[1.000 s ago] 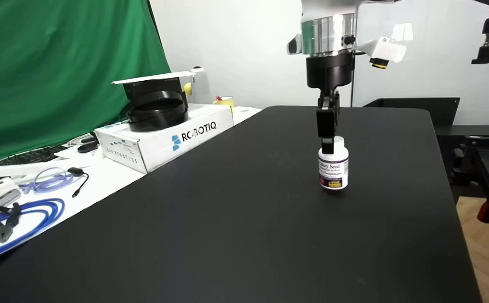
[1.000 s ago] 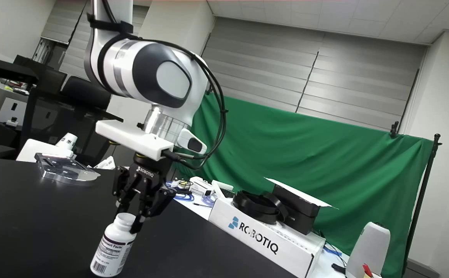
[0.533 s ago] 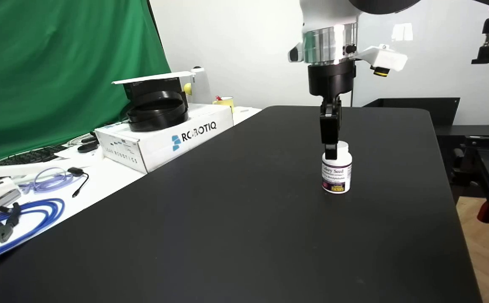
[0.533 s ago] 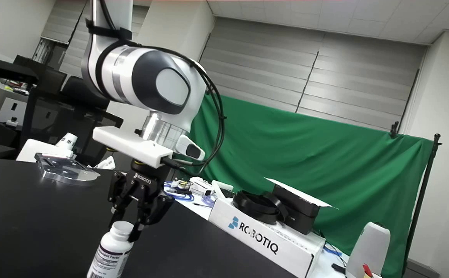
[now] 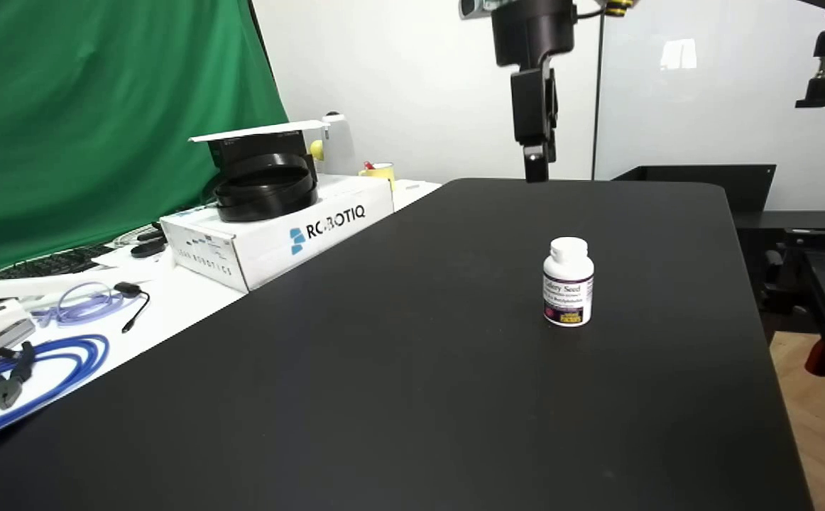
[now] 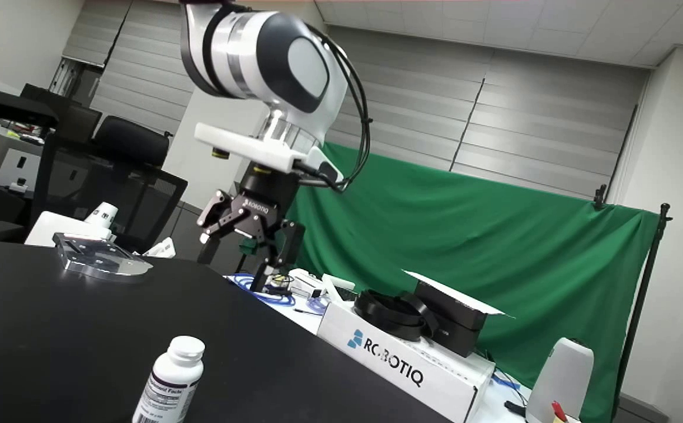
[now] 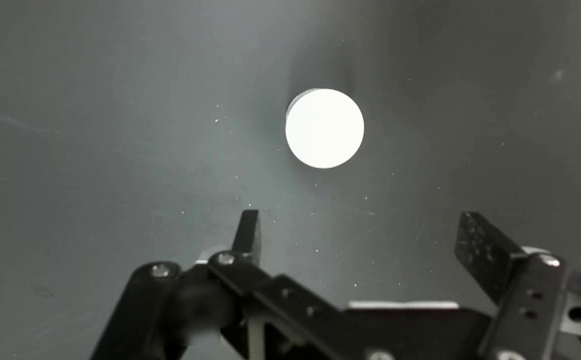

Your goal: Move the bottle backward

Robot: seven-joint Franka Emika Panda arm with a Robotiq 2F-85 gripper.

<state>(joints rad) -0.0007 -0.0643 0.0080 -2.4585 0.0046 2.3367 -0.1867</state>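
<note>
The small white bottle (image 5: 568, 280) with its white cap and dark label band stands upright on the black table (image 5: 384, 383). In an exterior view the lower end of the bottle (image 6: 171, 376) is cut off by the picture's edge. From the wrist, only the round top of the bottle (image 7: 324, 128) shows, ahead of the fingertips and apart from them. My gripper (image 7: 360, 214) is open, its two fingers wide apart with nothing between them. Well above the table and clear of the bottle, the gripper (image 6: 233, 270) hangs in an exterior view, fingers spread.
A long white box (image 5: 292, 227) with black rings (image 5: 267, 188) on it lies beside the table. Blue cable (image 5: 64, 369) is on the white surface there. A clear block (image 6: 100, 258) sits at the table's far side in an exterior view.
The gripper was around the bottle's top and lowered it slightly onto the table. It has since opened, let go and risen well away. The bottle has stayed put over the last half second.
</note>
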